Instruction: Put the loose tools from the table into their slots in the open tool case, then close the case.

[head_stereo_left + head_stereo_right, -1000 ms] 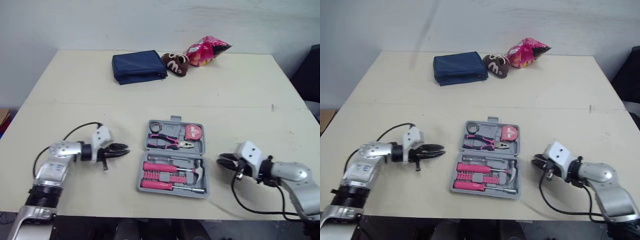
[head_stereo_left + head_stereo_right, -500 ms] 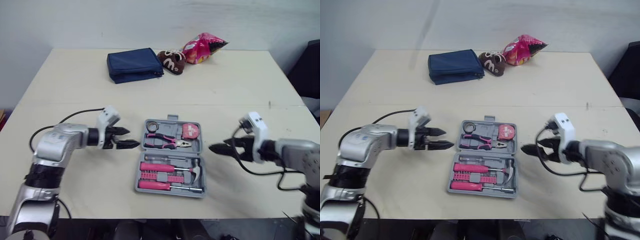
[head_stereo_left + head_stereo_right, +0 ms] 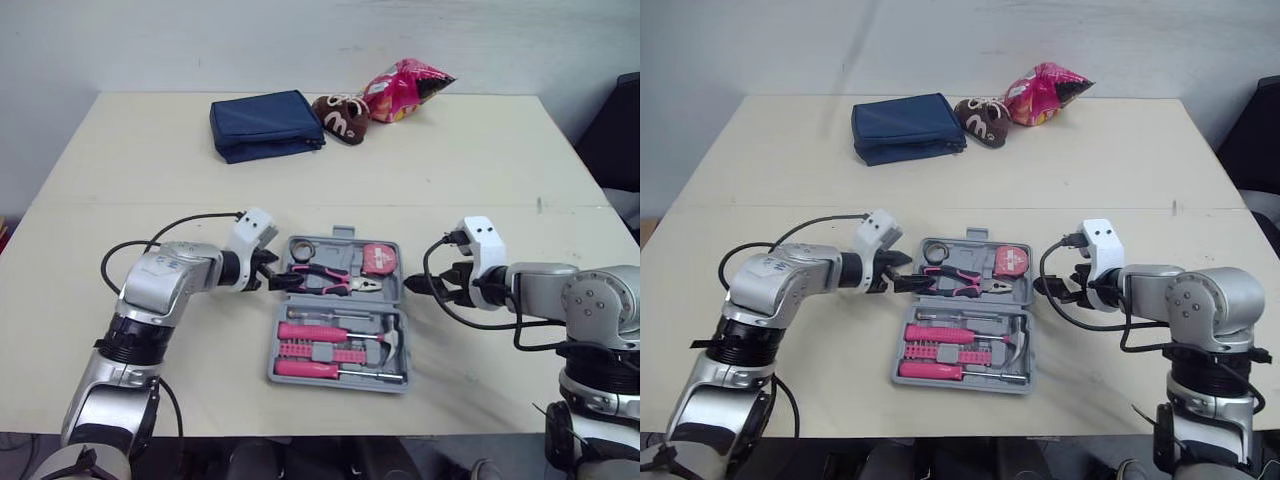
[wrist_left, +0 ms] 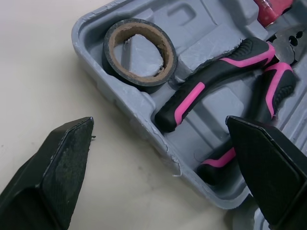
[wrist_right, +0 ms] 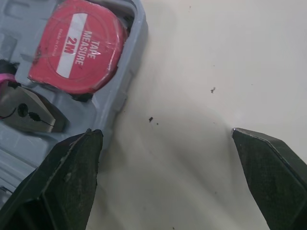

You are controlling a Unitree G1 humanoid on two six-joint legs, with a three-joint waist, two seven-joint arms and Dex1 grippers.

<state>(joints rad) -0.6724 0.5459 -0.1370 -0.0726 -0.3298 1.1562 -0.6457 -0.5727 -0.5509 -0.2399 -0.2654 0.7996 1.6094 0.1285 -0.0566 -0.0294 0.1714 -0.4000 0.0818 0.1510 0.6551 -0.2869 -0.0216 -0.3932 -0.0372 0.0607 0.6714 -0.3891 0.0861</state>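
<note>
Head view: case (image 3: pixel 396 300) lies open flat between my pincers, long axis running away from me, handle tab at the far end. Left pincer (image 3: pixel 275 283) and right pincer (image 3: pixel 415 288) flank its far half, tips aimed inward. Slots look filled, so I judge I'm set up to fold it shut.

Left wrist: spread wide, empty. Case corner just ahead, with tape roll (image 4: pixel 139 57) and pliers (image 4: pixel 216 91) inside. Pliers lie crosswise, handles toward this pincer.

Right wrist: spread wide, empty. Case wall beside one fingertip, tape measure (image 5: pixel 79 52) just inside.
</note>
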